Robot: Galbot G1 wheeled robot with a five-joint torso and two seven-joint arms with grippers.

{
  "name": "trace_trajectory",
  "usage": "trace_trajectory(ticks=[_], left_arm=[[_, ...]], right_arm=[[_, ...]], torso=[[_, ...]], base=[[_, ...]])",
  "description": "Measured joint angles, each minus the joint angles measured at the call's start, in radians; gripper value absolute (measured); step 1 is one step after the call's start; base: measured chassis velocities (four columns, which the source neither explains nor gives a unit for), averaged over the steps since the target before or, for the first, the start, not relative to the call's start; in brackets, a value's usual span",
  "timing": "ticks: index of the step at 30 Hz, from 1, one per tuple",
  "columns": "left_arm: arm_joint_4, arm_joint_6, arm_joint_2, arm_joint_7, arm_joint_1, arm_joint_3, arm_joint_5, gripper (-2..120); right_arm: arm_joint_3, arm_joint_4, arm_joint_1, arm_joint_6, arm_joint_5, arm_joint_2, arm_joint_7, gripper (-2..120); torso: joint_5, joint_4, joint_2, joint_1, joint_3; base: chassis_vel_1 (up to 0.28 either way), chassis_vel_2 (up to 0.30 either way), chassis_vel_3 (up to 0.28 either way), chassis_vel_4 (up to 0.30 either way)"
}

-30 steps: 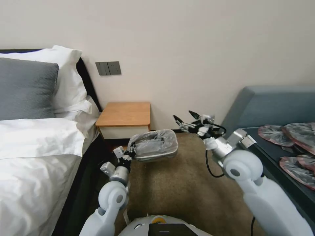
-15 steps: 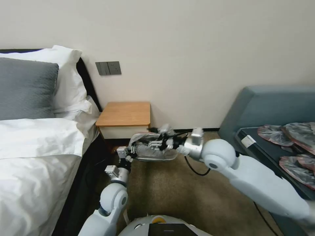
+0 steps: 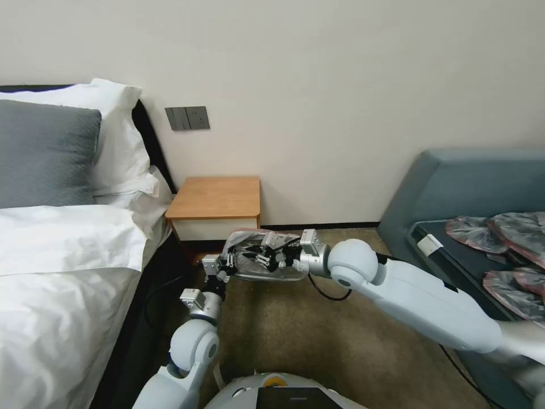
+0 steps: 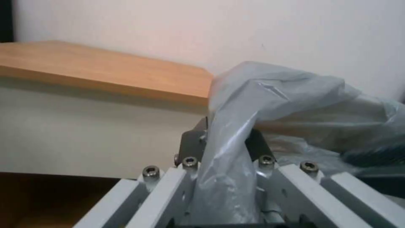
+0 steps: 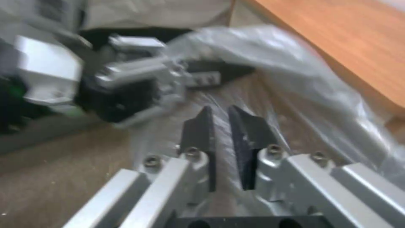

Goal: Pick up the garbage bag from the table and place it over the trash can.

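Garbage bag hangs in the air just in front of the table, below its wooden top and above the carpet; you can see it stretched between both arms. Your left gripper sits at the bag's left end, and in the left wrist view its dark fingers are pinched on a gathered fold of the grey plastic, with the table's top edge close behind. Your right gripper reaches in from the right, over the bag's middle; in the right wrist view its fingers stand nearly together with a narrow gap between them, the plastic lying beneath and beside them; you cannot tell whether any film is caught there. The left gripper shows just beyond.
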Motion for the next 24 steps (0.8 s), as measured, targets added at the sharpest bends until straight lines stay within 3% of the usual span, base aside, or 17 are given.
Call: trace_trajectory(ticks=[1,10,14,24], left_arm=[[-0.002,0.001,-0.001,0.0,0.001,0.001,-0.002,7],[-0.006,0.002,-0.003,0.009,0.004,0.005,-0.008,7],[-0.006,0.001,-0.002,0.018,0.005,0.005,-0.01,7],[-0.009,-0.013,-0.004,0.074,0.003,0.008,-0.006,7]], right_arm=[[-0.005,-0.007,0.0,-0.017,0.0,0.005,0.012,0],[-0.052,-0.026,0.018,-0.121,0.059,0.033,0.168,0],[-0.094,-0.047,0.037,-0.126,0.087,0.046,0.241,0],[-0.163,-0.092,0.06,-0.126,0.09,0.067,0.301,0]], torso=[[0.0,0.0001,0.0,0.0,0.0],[0.0,0.0,0.0,0.0,0.0],[0.0,0.0001,0.0,0.0,0.0],[0.0,0.0001,0.0,0.0,0.0]], base=[[0.0,0.0,0.0,0.0],[0.0,0.0,0.0,0.0],[0.0,0.0,0.0,0.0],[0.0,0.0,0.0,0.0]])
